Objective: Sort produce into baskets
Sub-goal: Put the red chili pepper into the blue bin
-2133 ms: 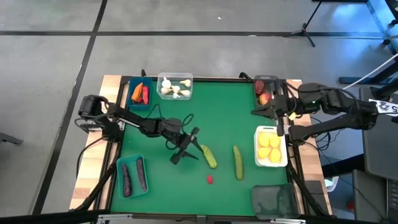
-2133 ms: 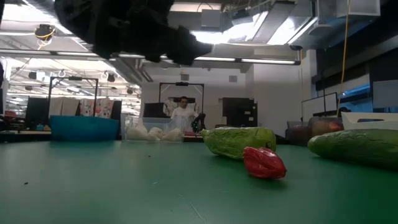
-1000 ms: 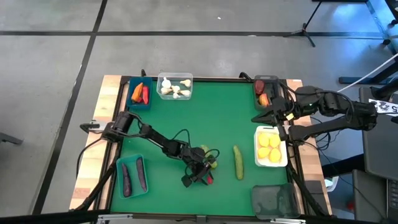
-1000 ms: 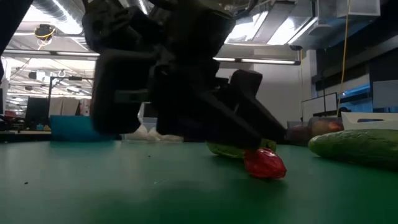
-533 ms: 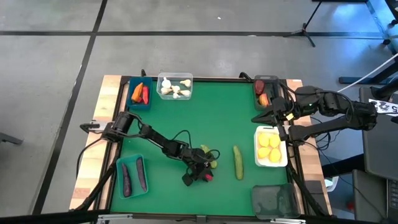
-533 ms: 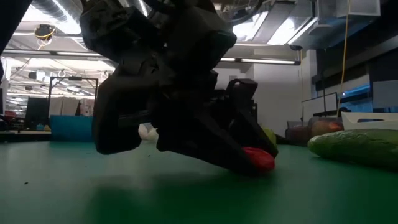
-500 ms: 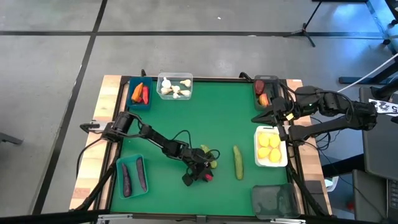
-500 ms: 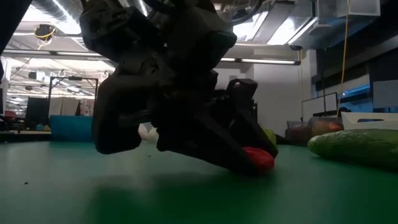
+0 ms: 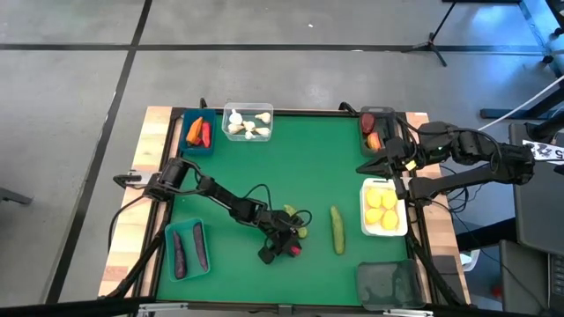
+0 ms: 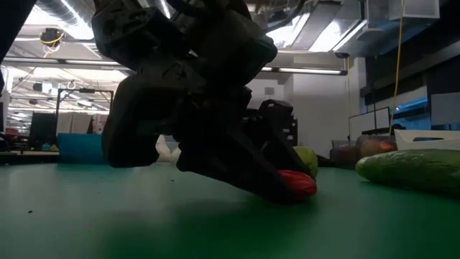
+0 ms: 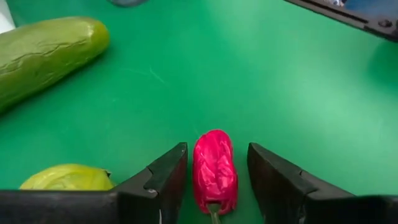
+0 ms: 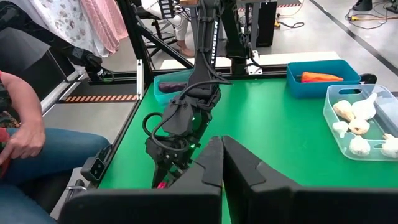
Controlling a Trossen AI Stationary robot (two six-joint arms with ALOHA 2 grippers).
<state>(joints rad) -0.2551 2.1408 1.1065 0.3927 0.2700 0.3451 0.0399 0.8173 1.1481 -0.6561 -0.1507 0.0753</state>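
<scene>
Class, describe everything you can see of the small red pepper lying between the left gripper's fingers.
The red pepper is a small, glossy, wrinkled toy with a thin greenish stem at one end. It lies flat on the green mat, lengthwise between the fingers of the left gripper, with narrow gaps showing on both sides, so no firm grip is visible. A yellow-green piece lies nearby, apart.

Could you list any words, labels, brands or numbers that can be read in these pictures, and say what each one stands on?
No text can be read anywhere.
White tag beside the right arm, high view: dark marks, too small to read.
Baskets, such as the blue basket and the white basket: no labels visible.
Red pepper and green cucumber: no print.
</scene>
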